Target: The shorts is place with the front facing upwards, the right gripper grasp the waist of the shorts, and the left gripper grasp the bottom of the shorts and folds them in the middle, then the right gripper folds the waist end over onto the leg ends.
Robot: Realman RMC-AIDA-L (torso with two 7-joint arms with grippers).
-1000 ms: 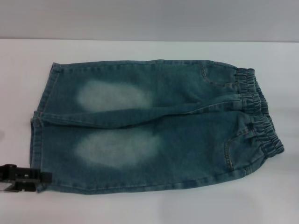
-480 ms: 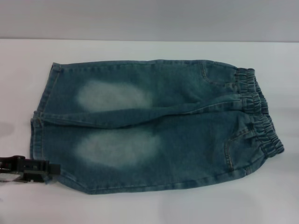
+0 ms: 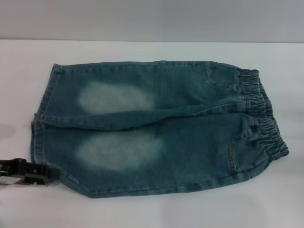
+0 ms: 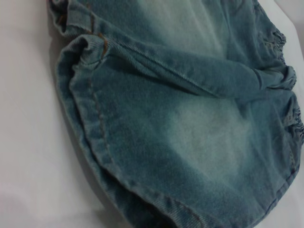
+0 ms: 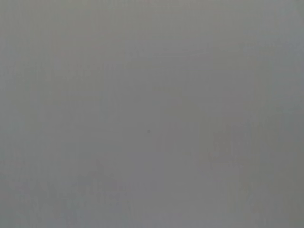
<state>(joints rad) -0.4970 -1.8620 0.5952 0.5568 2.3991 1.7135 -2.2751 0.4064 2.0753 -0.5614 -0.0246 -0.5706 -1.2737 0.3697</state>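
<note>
The blue denim shorts (image 3: 156, 128) lie flat on the white table (image 3: 152, 213), front up. The gathered elastic waist (image 3: 263, 114) is at the right and the bottom of the shorts (image 3: 40, 123), the two straight leg ends, at the left. My left gripper (image 3: 50, 173) reaches in from the left edge and touches the near leg's hem corner, where the cloth edge now runs diagonally. The left wrist view shows that stitched hem (image 4: 90, 118) close up, slightly raised off the table. The right gripper shows in no view.
A grey wall (image 3: 152, 19) runs behind the table's far edge. White table surface surrounds the shorts on all sides. The right wrist view shows only a plain grey surface (image 5: 152, 114).
My left gripper has moved a little right and up, into the near leg's hem. That corner of the shorts has drawn in, and its outline has changed from square to diagonal.
</note>
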